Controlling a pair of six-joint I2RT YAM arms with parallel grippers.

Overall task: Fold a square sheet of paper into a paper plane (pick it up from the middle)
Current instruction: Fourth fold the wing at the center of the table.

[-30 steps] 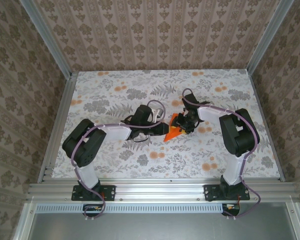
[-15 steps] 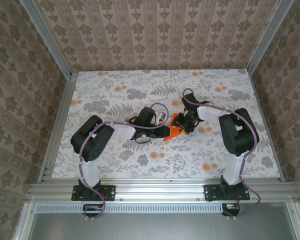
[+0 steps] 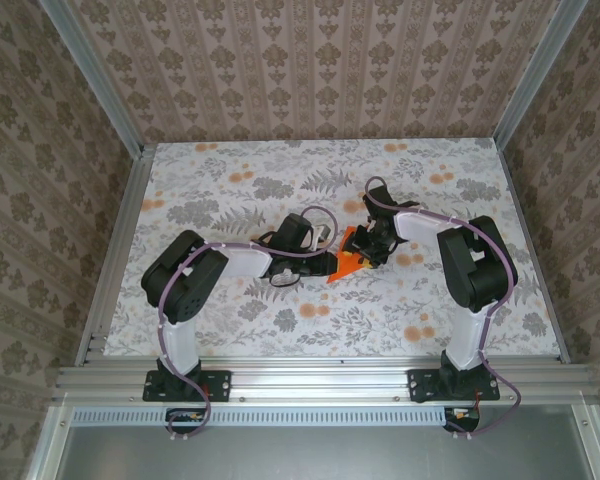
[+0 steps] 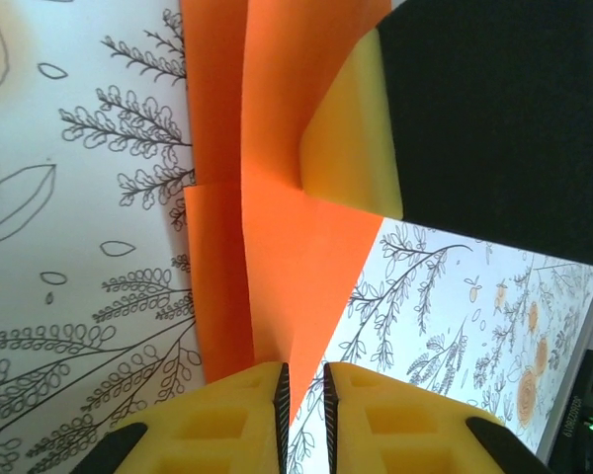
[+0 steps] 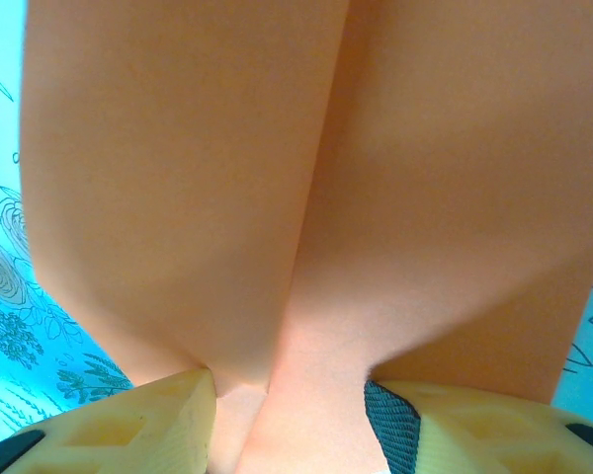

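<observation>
1. Orange is the colour to watch: the square sheet of paper (image 3: pixel 348 260) is square no longer. From above it reads as a pointed wedge, sitting mid-tabletop (image 3: pixel 220 190) between the two arms.
2. Close up from the left wrist, the paper (image 4: pixel 277 237) shows overlapped flaps and a long crease running down it, so several folds look done.
3. By my reckoning it's partway: the layers stand puffed and loose rather than pressed flat, so a narrow finished dart is some folds off.
4. Left gripper (image 3: pixel 327 263) reaches in low from the left, forearm stretched across the print. Its jaws (image 4: pixel 301 390) are nearly pressed together, just above the sheet's narrow end.
5. Right gripper (image 3: pixel 373 246) curls in from the far side, elbow bent, wrist tipped down onto the paper's upper edge.
6. From its own camera, the right gripper (image 5: pixel 289 420) stands about half apart, both pads touching a raised ridge of orange (image 5: pixel 306 178). I read that as a hold.
</observation>
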